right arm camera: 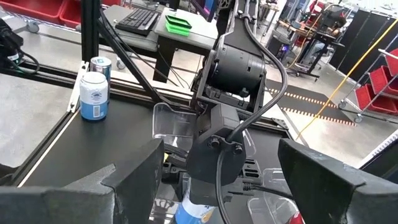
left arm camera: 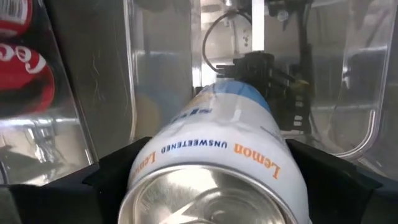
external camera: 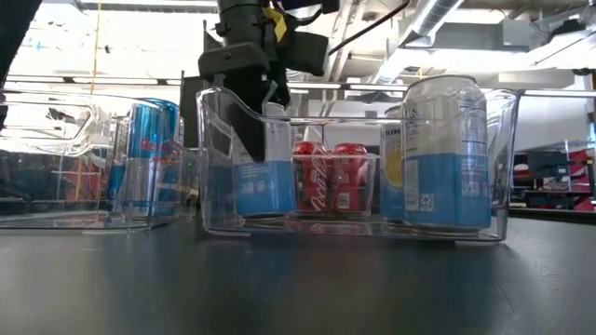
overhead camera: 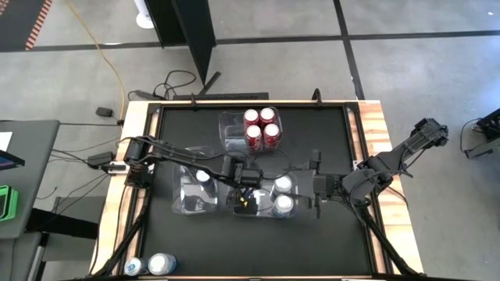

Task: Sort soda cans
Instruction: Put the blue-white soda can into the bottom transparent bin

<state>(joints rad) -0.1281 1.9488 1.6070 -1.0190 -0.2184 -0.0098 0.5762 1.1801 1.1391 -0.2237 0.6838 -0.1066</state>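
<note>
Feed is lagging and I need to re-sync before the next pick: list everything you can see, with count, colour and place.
clear plastic rectangular bins: three, transparent; one at the table's far centre, two side by side mid-table
red soda cans: four, red with silver tops; in the far bin
light blue soda cans: three, light blue and silver; in the middle bin, one inside the left pincer
dark blue soda cans: at least two, dark blue and silver; in the left bin
loose soda cans: two, one light blue, one dark blue; at the table's near left corner
table: one, black top, wooden edge
left pincer: one, dark; over the middle bin
right pincer: one, dark, open; beside the middle bin, empty
</note>
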